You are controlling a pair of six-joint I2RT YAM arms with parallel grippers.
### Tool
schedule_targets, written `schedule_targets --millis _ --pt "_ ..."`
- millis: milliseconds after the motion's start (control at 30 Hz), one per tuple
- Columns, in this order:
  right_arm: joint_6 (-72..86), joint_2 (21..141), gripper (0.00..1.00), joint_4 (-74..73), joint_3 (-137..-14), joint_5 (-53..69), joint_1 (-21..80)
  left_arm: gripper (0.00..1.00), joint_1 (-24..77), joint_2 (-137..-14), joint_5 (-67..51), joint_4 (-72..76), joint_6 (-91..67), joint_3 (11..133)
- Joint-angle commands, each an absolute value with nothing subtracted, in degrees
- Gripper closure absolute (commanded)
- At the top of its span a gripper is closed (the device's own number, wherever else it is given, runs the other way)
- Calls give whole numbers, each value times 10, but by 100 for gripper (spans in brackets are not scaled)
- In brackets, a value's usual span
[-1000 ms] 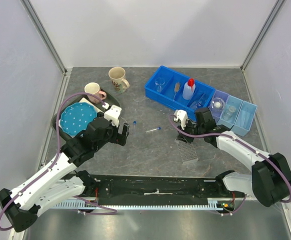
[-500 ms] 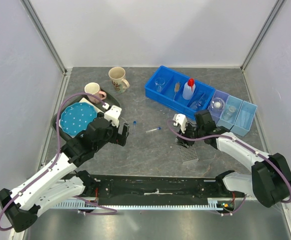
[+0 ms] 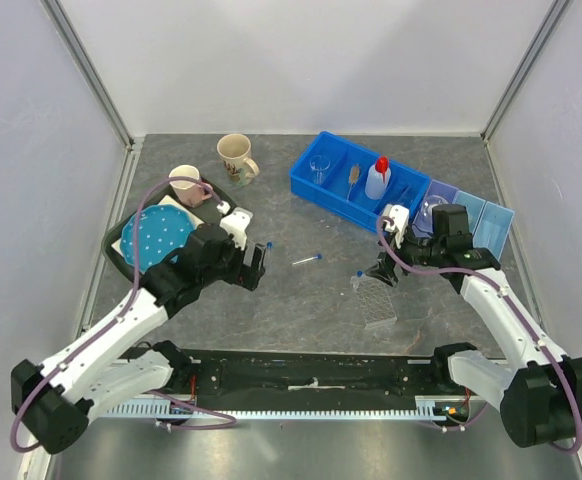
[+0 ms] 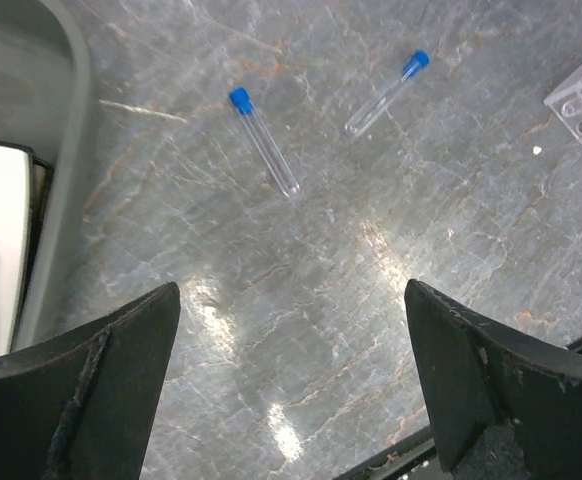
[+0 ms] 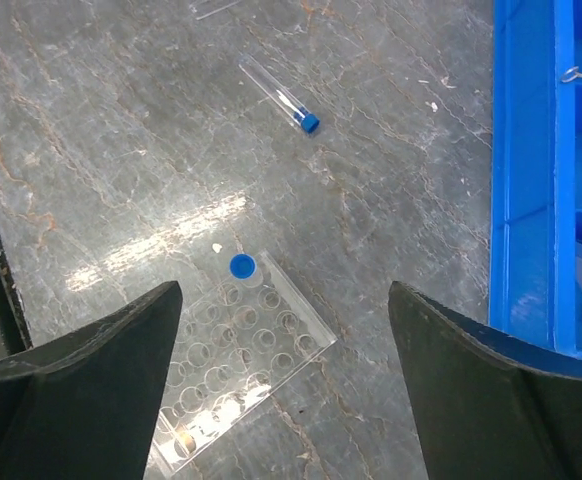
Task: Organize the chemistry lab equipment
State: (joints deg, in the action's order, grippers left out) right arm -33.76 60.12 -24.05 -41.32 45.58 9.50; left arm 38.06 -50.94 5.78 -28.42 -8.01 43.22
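A clear tube rack (image 3: pixel 377 299) (image 5: pixel 241 360) lies on the grey table with one blue-capped tube (image 5: pixel 241 265) standing in its corner hole. My right gripper (image 3: pixel 383 270) (image 5: pixel 286 390) hangs open just above the rack, holding nothing. Two more blue-capped tubes lie loose: one (image 3: pixel 307 259) (image 4: pixel 384 92) mid-table, one (image 3: pixel 269 245) (image 4: pixel 264 152) nearer my left gripper (image 3: pixel 256 265) (image 4: pixel 291 380), which is open and empty above bare table. The white squeeze bottle (image 3: pixel 377 178), a small beaker (image 3: pixel 319 170) and a thin brush (image 3: pixel 353 178) sit in the blue bin (image 3: pixel 311 188).
Light blue bins (image 3: pixel 491 245) stand right of the blue bin, with clear glassware in them. A dark tray (image 3: pixel 111 245) (image 4: pixel 56 150) with a blue dotted plate (image 3: pixel 156 240) is at the left. A pink mug (image 3: pixel 186 185) and a beige mug (image 3: pixel 235 155) stand behind it.
My right gripper has opened, left the tube standing in the rack, and drawn up and to the right. The left gripper has shifted slightly right, toward the loose tubes.
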Motion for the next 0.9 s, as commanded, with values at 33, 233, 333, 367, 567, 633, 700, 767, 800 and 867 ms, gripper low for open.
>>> schedule_targets --millis 33,233,333,367,567,633,700,767,800,867 --pt "-363 585 6 -268 -425 490 83 4 360 -606 -36 -259 -149 475" --pt "-374 584 4 -275 -426 473 79 12 359 -751 -13 -258 -226 524" --pt "-376 583 3 -278 -428 468 78 15 359 -812 21 -266 -233 558" --pt "-377 581 3 -279 -428 467 79 16 359 -826 32 -271 -231 568" --pt "-381 577 2 -282 -429 463 79 37 356 -954 70 -302 -223 647" --pt "-383 573 2 -284 -429 460 79 45 356 -982 83 -311 -223 671" --pt "-384 570 2 -286 -428 458 78 49 355 -1015 90 -325 -224 687" --pt "-388 570 2 -287 -427 459 80 51 355 -1027 97 -328 -224 700" --pt "-387 570 2 -287 -426 458 79 51 355 -1036 99 -331 -223 706" --pt "-388 570 2 -287 -426 459 78 52 355 -1043 105 -334 -220 715"
